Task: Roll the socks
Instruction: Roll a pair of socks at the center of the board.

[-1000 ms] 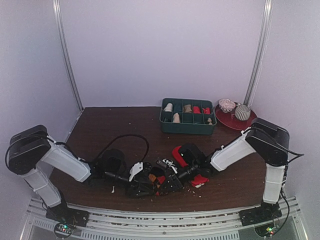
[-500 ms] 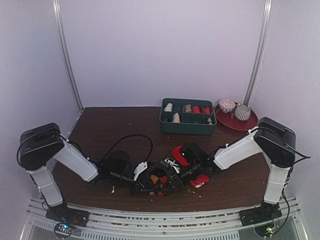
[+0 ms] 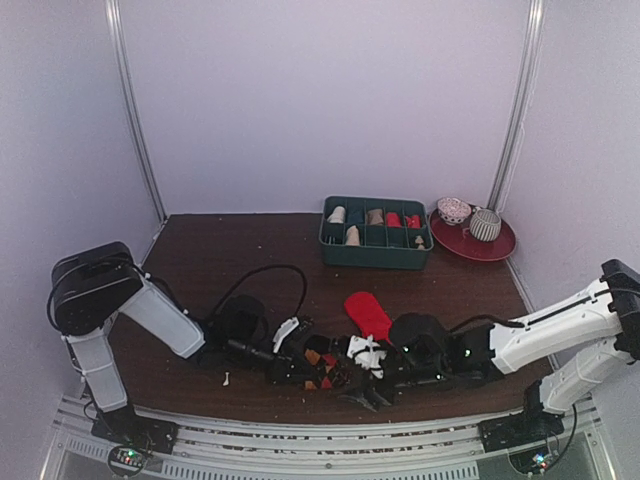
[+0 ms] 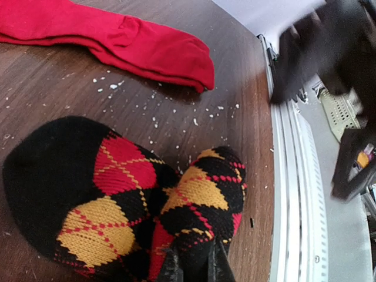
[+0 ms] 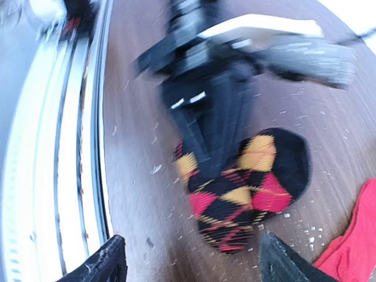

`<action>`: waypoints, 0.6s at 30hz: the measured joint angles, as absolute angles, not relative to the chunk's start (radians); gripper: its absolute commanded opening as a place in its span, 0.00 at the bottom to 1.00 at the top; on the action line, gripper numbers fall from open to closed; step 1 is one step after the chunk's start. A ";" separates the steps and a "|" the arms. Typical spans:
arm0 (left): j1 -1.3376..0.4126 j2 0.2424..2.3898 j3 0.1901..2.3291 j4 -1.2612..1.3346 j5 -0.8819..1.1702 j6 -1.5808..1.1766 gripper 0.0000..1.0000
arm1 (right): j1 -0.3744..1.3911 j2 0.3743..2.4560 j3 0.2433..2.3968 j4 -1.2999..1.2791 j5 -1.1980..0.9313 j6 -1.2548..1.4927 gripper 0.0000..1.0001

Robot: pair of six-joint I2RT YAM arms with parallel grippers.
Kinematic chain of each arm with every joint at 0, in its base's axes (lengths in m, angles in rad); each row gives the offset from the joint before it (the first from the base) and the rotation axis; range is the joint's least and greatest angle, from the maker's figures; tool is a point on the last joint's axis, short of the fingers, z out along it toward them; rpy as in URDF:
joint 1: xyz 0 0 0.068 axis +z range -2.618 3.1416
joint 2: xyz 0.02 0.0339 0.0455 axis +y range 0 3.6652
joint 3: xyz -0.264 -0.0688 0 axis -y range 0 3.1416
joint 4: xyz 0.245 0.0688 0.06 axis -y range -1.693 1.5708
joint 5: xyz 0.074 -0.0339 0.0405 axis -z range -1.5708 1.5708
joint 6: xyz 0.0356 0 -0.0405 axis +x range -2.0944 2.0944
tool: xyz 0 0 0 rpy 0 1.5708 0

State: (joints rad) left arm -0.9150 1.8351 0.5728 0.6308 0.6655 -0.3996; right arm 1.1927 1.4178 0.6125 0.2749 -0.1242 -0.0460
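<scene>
- The brown table (image 3: 220,260) carries everything; both arms reach in low over its near edge.
- The left arm (image 3: 165,322) stretches rightward and the right arm (image 3: 545,340) stretches leftward, so their wrists meet near the middle front.
- A green tray (image 3: 375,257) with compartments sits at the back, well apart from the socks, and a red plate (image 3: 495,247) stands just beside it on the right.
- The red sock (image 3: 368,315) lies flat and free on the wood, farther from the near edge than both grippers. No finger touches it.
- The argyle sock (image 4: 117,200), black with orange and red diamonds, lies bunched and folded over itself near the front edge, apart from the red sock.
- The left gripper (image 4: 195,257) has its fingers pressed together, pinching a fold at the sock's edge.
- The right gripper (image 5: 191,247) has its fingers spread wide and grips nothing. The argyle sock lies just ahead of them on the table, untouched by them.
- White specks (image 4: 155,111) dot the wood between the two socks.
</scene>
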 measured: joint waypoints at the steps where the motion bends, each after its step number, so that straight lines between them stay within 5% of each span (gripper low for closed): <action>1: -0.913 1.840 0.579 0.628 0.670 -0.403 0.00 | 1.224 1.424 0.599 0.289 -0.102 -0.083 0.78; 12: -0.909 1.847 0.618 0.563 0.695 -0.406 0.00 | 1.260 1.659 0.664 0.361 0.067 -0.346 0.74; 18: -0.908 1.847 0.618 0.561 0.697 -0.406 0.00 | 1.260 1.724 0.692 0.391 0.068 -0.371 0.44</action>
